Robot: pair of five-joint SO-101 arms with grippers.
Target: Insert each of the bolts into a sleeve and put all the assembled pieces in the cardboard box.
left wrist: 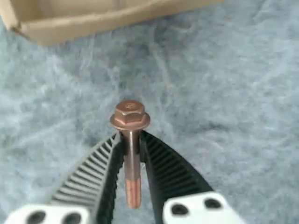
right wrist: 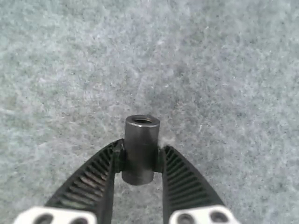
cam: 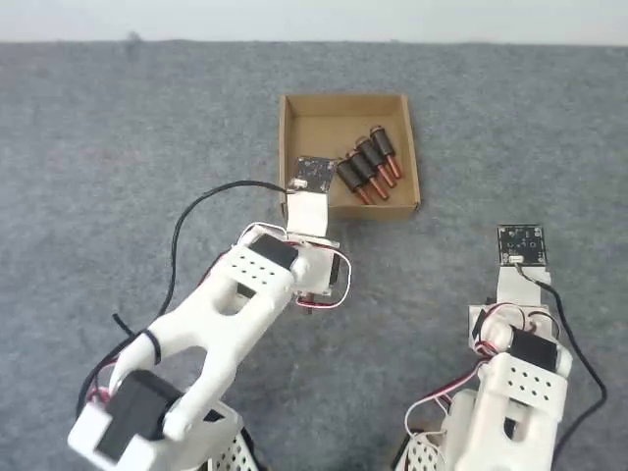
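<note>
Status for you, both hands loaded:

- Left hand (left wrist: 131, 139): closed narrow on the bolt (left wrist: 130, 115). The ribbed fingers (left wrist: 105, 161) pinch the shank. The hex flange head sits just past the fingertips and the other end points back toward the wrist. Copper-coloured, not yet in a sleeve.
- In your left wrist view the bolt is over the grey counter (left wrist: 224, 93), near the outside wall of the cardboard box (left wrist: 93, 25) but apart from it.
- Right hand (right wrist: 141, 153): closed on the sleeve (right wrist: 141, 137), a dark cylinder gripped at mid-height with the open bore facing the camera. It is over bare counter, and I cannot tell whether its lower end touches the surface.
- High view: the left arm (cam: 245, 285) stretches from the near left corner up to the box's near wall. The right arm (cam: 515, 363) sits well off to the right, so bolt and sleeve are well apart.
- Cardboard box (cam: 343, 98): open top, at centre of the far half of the counter. Several assembled pieces (cam: 369, 162) lie side by side inside on a diagonal, toward the right half — I cannot give you an exact count.
</note>
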